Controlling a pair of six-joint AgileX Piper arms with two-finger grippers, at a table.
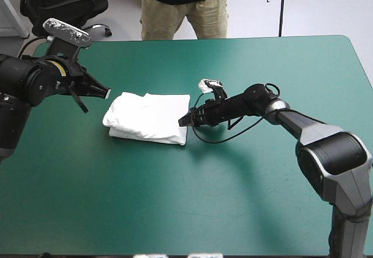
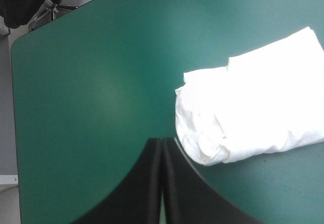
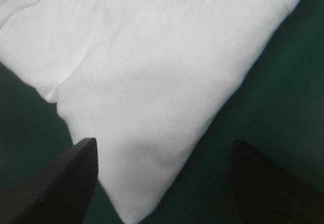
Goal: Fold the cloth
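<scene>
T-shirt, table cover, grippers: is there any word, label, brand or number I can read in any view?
None readable.
The T-shirt is plain white in all three views, no print or tag showing.
The teal-green cover bears no marks.
The left gripper and right gripper show no lettering.
A pale yellow band behind the left gripper is too small to tell.

Left hand (image 2: 162,142) pinched together; right hand (image 3: 163,148) spread wide.

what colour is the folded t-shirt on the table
The T-shirt is plain white, no print visible; it shows best in the left wrist view.
</scene>
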